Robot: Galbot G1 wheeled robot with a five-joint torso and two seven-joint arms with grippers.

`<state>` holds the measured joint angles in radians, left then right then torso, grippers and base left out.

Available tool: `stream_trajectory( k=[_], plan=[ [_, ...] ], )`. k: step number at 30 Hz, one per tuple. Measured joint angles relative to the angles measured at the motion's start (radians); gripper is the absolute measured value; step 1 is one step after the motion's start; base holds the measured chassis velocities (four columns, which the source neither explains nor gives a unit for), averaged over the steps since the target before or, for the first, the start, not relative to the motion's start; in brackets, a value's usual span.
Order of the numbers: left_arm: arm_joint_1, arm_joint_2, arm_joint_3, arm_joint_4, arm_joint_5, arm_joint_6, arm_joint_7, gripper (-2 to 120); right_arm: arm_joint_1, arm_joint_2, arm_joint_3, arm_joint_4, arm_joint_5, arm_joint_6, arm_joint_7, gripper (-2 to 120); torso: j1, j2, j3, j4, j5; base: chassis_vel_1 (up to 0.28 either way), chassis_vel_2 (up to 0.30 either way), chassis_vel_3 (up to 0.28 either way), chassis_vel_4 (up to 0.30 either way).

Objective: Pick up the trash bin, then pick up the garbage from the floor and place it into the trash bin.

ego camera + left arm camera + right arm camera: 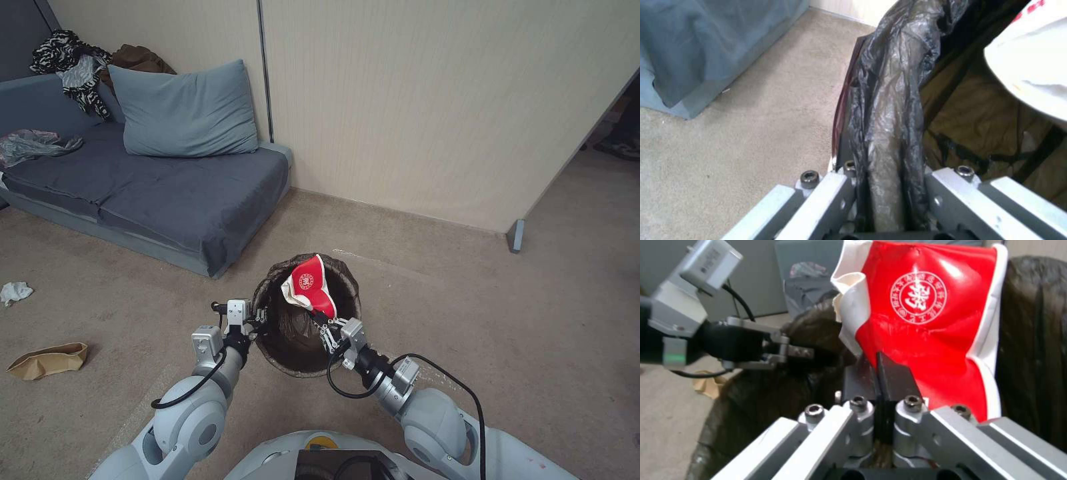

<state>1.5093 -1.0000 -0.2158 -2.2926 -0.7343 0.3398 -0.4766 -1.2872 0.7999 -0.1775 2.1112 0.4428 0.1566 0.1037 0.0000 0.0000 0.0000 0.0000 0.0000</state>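
Far left: grey-blue sofa (167,193) against beige panel wall (433,100), 1 blue pillow (183,110) upright at its back. Beside the pillow, black-and-white patterned garment (70,67) and brown cloth (140,60) heaped together. Crumpled grey plastic (33,143) on the seat's left end. Beige carpet (533,300) throughout.

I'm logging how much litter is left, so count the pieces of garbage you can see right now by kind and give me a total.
Red-and-white paper cup, flattened, held in the right gripper over the trash bin: 1
Crumpled brown paper bag on the carpet: 1
White tissue wad on the carpet: 1
Total: 3
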Motion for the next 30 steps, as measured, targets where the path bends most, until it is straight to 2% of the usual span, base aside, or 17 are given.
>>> stream_trajectory(
  k=[2, 3, 5, 6, 8, 9, 11, 13, 14, 16, 17, 18, 21, 23, 30],
  plan=[
    [0.001, -0.001, 0.0, 0.0, 0.001, 0.0, 0.0, 2, -0.001, 0.0, 0.0, -0.002, -0.002, -0.001, 0.005, 14, 0.0, 0.0, 0.0, 0.0, 0.0, 0.0, 0.0, 0.0, 0.0],
    [0.001, -0.001, 0.0, 0.0, 0.001, 0.0, 0.0, 2, -0.001, 0.0, 0.0, -0.002, -0.002, -0.001, 0.005, 14, 0.0, 0.0, 0.0, 0.0, 0.0, 0.0, 0.0, 0.0, 0.0],
    [0.001, -0.002, 0.001, 0.0, 0.001, 0.0, 0.001, 2, -0.002, 0.001, 0.0, -0.003, -0.004, -0.002, 0.01, 25, 0.0, 0.0, 0.0, 0.0, 0.0, 0.0, 0.0, 0.0, 0.0],
    [0.001, -0.002, 0.001, 0.0, 0.001, 0.0, 0.001, 2, -0.002, 0.001, 0.0, -0.003, -0.004, -0.002, 0.01, 25, 0.0, 0.0, 0.0, 0.0, 0.0, 0.0, 0.0, 0.0, 0.0],
    [-0.001, -0.003, 0.001, 0.001, 0.002, 0.0, 0.001, 2, -0.002, 0.0, 0.0, 0.001, -0.005, -0.003, 0.011, 36, 0.0, 0.0, 0.0, 0.0, 0.0, 0.0, 0.0, 0.0, 0.0],
    [-0.001, -0.003, 0.001, 0.001, 0.002, 0.0, 0.001, 2, -0.002, 0.0, 0.0, 0.001, -0.005, -0.003, 0.011, 36, 0.0, 0.0, 0.0, 0.0, 0.0, 0.0, 0.0, 0.0, 0.0],
    [-0.001, -0.003, 0.001, 0.002, 0.002, -0.001, 0.001, 2, -0.005, -0.004, -0.001, 0.011, -0.006, -0.004, 0.011, 46, 0.0, 0.0, 0.0, 0.0, 0.0, 0.0, 0.0, 0.0, 0.0],
    [-0.001, -0.003, 0.001, 0.002, 0.002, -0.001, 0.001, 2, -0.005, -0.005, -0.002, 0.013, -0.006, -0.004, 0.011, 48, 0.0, 0.0, 0.0, 0.0, 0.0, 0.0, 0.0, 0.0, 0.0],
    [-0.001, -0.003, 0.001, 0.003, 0.001, -0.001, 0.001, 2, -0.008, -0.008, -0.003, 0.017, -0.007, -0.005, 0.011, 57, 0.0, 0.0, 0.0, 0.0, 0.0, 0.0, 0.0, 0.0, 0.0],
    [-0.003, -0.003, 0.001, 0.005, 0.001, -0.001, 0.001, 2, -0.011, -0.009, -0.003, 0.021, -0.008, -0.005, 0.012, 65, 0.0, 0.0, 0.0, 0.0, 0.0, 0.0, 0.0, 0.0, 0.0],
    [-0.003, -0.003, 0.001, 0.005, 0.001, -0.001, 0.001, 2, -0.011, -0.009, -0.003, 0.021, -0.008, -0.005, 0.012, 65, 0.0, 0.0, 0.0, 0.0, 0.0, 0.0, 0.0, 0.0, 0.0],
    [-0.004, -0.003, 0.001, 0.007, 0.001, -0.001, 0.001, 2, -0.013, -0.009, -0.003, 0.025, -0.011, -0.005, 0.013, 72, 0.0, 0.0, 0.0, 0.0, 0.0, 0.0, 0.0, 0.0, 0.0],
    [-0.005, -0.003, 0.001, 0.009, 0.0, -0.001, 0.001, 2, -0.018, -0.011, -0.003, 0.033, -0.014, -0.005, 0.014, 80, 0.0, 0.0, 0.0, 0.0, 0.0, 0.0, 0.0, 0.0, 0.0],
    [-0.005, -0.003, 0.001, 0.01, 0.0, -0.001, 0.001, 2, -0.021, -0.012, -0.003, 0.038, -0.015, -0.005, 0.014, 91, 0.0, 0.0, 0.0, 0.0, 0.0, 0.0, 0.0, 0.0, 0.0],
    [-0.008, -0.004, 0.001, 0.015, -0.001, -0.001, 0.001, 2, -0.028, -0.013, 0.001, 0.057, -0.022, -0.004, 0.014, 96, 0.0, 0.0, 0.0, 0.0, 0.0, 0.0, 0.0, 0.0, 0.0]
  ],
)
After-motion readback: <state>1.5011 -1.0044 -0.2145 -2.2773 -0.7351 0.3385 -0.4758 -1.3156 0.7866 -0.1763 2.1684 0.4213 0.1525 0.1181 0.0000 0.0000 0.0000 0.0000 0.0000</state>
